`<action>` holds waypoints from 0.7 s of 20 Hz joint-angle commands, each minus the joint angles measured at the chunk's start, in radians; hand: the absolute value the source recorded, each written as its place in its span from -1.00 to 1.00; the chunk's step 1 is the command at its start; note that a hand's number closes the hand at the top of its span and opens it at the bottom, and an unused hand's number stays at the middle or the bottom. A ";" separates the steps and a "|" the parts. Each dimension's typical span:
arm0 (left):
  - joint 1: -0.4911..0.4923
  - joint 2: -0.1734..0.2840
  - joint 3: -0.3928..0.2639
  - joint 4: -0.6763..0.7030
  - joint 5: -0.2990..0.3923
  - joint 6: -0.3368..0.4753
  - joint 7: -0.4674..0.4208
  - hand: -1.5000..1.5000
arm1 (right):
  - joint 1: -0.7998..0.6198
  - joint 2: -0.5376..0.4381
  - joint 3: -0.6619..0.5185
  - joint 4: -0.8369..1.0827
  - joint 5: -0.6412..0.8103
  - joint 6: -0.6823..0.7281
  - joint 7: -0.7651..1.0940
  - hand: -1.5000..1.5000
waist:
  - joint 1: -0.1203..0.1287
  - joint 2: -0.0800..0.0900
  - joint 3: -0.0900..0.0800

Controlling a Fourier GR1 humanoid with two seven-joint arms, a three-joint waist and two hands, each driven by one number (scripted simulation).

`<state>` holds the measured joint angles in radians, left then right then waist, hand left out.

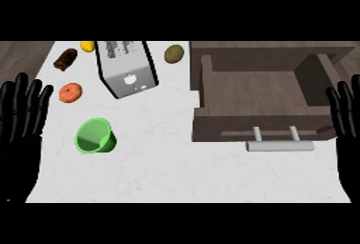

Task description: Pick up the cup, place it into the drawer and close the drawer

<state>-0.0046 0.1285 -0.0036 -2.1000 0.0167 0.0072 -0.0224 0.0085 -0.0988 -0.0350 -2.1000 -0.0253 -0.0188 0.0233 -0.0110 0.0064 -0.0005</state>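
Both hands are at the edges here, only partly in shot. The left hand (21,112) stands at the left border, fingers straight and spread, holding nothing; its forearm runs down as a dark shape that is hard to read. The right hand (346,112) is cut by the right border, fingers straight up, nothing in them.

The green cup (95,136) stands upright on the white marbled counter (183,176), its round mouth facing up toward us, just right of the left hand and well apart from the drawer (256,95). That drawer is pulled open: a dark wood-grain box, bare inside, with a pale metal bar handle (279,145) at its near front.

Up top, a grey boxy appliance (126,69) leans across the counter; what it is, I cannot tell. An orange-red round fruit (70,92) sits beside it, a brown oblong item (65,59) further back, a yellow piece (87,45) cut off by the edge, and a brownish potato-like lump (174,53).
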 commanded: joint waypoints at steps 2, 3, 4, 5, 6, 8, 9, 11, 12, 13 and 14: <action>0.028 0.017 -0.036 -0.003 0.096 -0.114 -0.003 -1.00 | 0.042 0.002 -0.015 0.041 -0.010 0.034 -0.087 -1.00 | 0.011 -0.007 0.001; 0.065 0.051 -0.012 -0.011 0.171 -0.186 -0.039 -1.00 | 0.006 -0.023 -0.028 -0.014 -0.030 0.033 -0.003 -1.00 | 0.013 -0.008 0.000; -0.040 0.100 0.043 0.064 0.251 -0.239 -0.016 -1.00 | -0.018 0.002 0.010 -0.006 0.017 0.000 0.001 -1.00 | 0.008 -0.005 -0.001; 0.060 0.099 -0.002 -0.019 0.297 -0.295 -0.017 -1.00 | 0.001 -0.001 -0.008 0.026 0.001 0.019 -0.051 -1.00 | 0.020 -0.008 0.000; 0.056 0.116 -0.034 0.003 0.315 -0.344 -0.017 -1.00 | -0.032 0.013 0.020 -0.018 0.020 -0.008 0.000 -1.00 | 0.017 -0.008 -0.001; 0.068 0.066 -0.007 0.061 0.469 -0.306 0.102 -1.00 | -0.023 -0.066 0.014 0.023 0.050 0.054 0.016 -1.00 | 0.016 -0.005 -0.001; 0.071 0.102 0.054 0.075 0.530 -0.327 0.118 -1.00 | 0.000 -0.083 -0.014 0.033 -0.002 0.092 0.001 -1.00 | 0.014 -0.005 0.000; 0.043 0.136 0.108 0.185 0.575 -0.389 0.083 -1.00 | -0.013 -0.048 0.037 0.047 0.061 0.063 -0.017 -1.00 | 0.011 -0.005 0.000; 0.059 0.135 0.099 0.162 0.578 -0.384 0.111 -1.00 | -0.026 -0.055 0.052 0.016 0.070 0.064 0.047 -1.00 | 0.012 -0.006 0.000; 0.056 0.139 0.115 0.221 0.593 -0.424 0.078 -1.00 | 0.044 -0.037 0.052 -0.010 0.061 0.069 -0.007 -1.00 | 0.008 -0.007 0.000; 0.042 0.178 0.177 0.221 0.663 -0.450 0.099 -1.00 | 0.008 -0.029 0.045 0.068 0.077 0.062 -0.047 -1.00 | 0.012 -0.006 0.000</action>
<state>0.0468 0.2526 0.0861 -1.9494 0.5451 -0.3606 0.0554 0.0089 -0.1388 -0.0018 -2.0717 0.0260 0.0389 0.0160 0.0008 0.0008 -0.0008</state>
